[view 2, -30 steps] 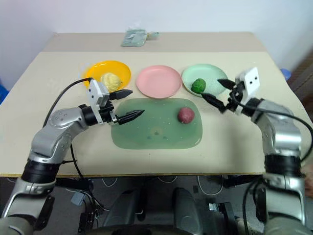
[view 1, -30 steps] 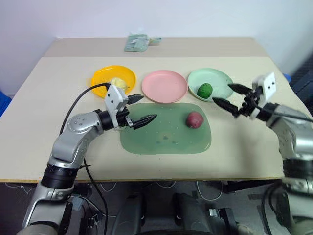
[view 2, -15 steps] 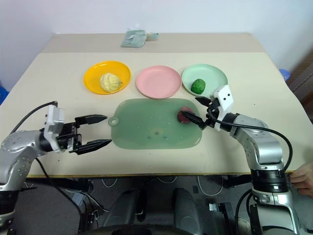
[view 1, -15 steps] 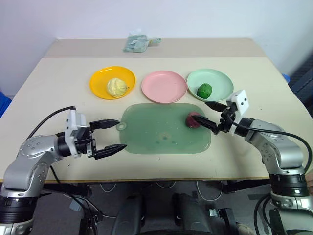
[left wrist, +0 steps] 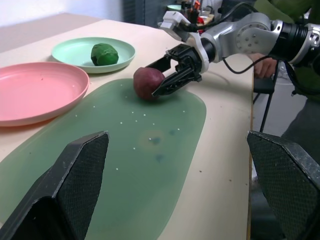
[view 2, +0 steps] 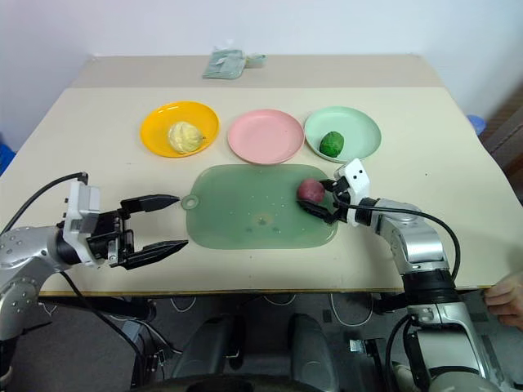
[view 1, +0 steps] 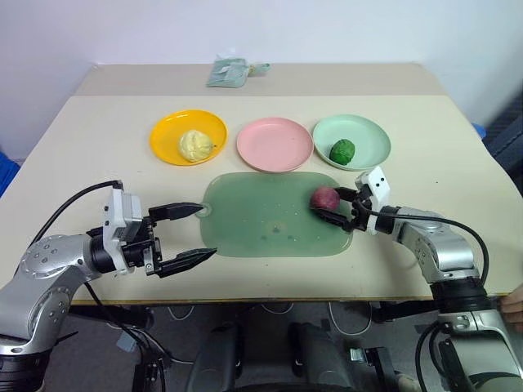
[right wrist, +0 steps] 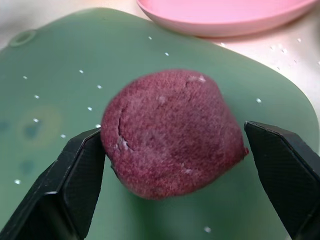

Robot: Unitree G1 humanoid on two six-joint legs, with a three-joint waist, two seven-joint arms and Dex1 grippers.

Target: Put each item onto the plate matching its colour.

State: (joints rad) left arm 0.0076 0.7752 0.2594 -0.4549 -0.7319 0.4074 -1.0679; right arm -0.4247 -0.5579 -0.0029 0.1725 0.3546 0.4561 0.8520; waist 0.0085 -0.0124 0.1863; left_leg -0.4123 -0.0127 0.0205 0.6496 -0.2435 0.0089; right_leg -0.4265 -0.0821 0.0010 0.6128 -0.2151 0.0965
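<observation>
While the right gripper brackets the maroon ball at the cutting mat's right end, jaws apart, only one finger touching, closure may roll the ball clear. Pink plate sits empty beyond the mat; left gripper open, holding nothing, near the desk's front edge.
</observation>
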